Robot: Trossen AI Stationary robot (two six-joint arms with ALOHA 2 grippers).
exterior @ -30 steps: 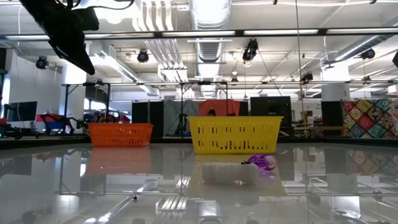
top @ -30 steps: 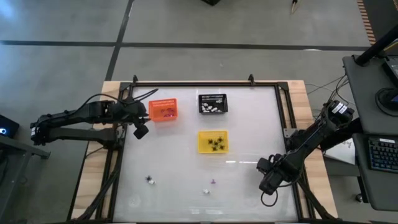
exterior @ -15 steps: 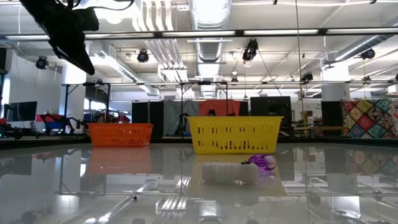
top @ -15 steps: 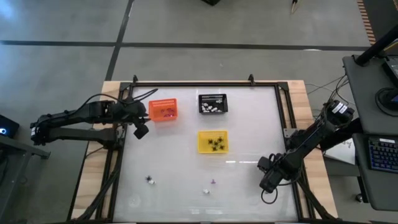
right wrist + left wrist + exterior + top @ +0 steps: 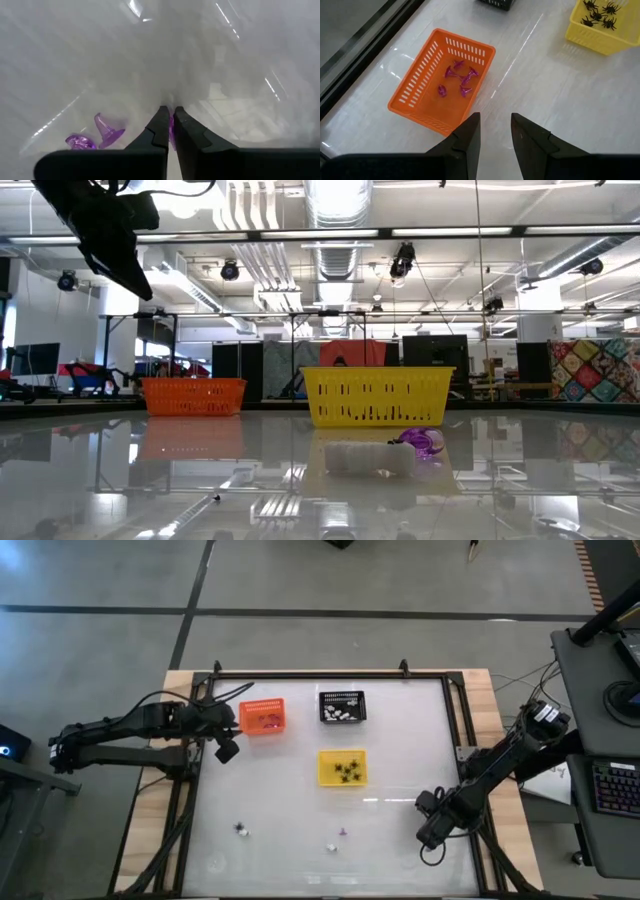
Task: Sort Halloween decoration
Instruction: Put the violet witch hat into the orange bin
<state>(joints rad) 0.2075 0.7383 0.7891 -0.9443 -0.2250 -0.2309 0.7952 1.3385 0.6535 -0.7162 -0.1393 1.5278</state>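
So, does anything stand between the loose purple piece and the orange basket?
Nothing visible does. Bare table lies between the purple piece and the orange basket; the yellow basket sits just beside that line, not on it.

The right gripper point(image 5: 170, 125) has been closed since a second ago; its fingers are now seen pinched on a purple piece point(image 5: 171, 131) low over the worktop point(image 5: 400, 740). No other shift is seen anywhere.
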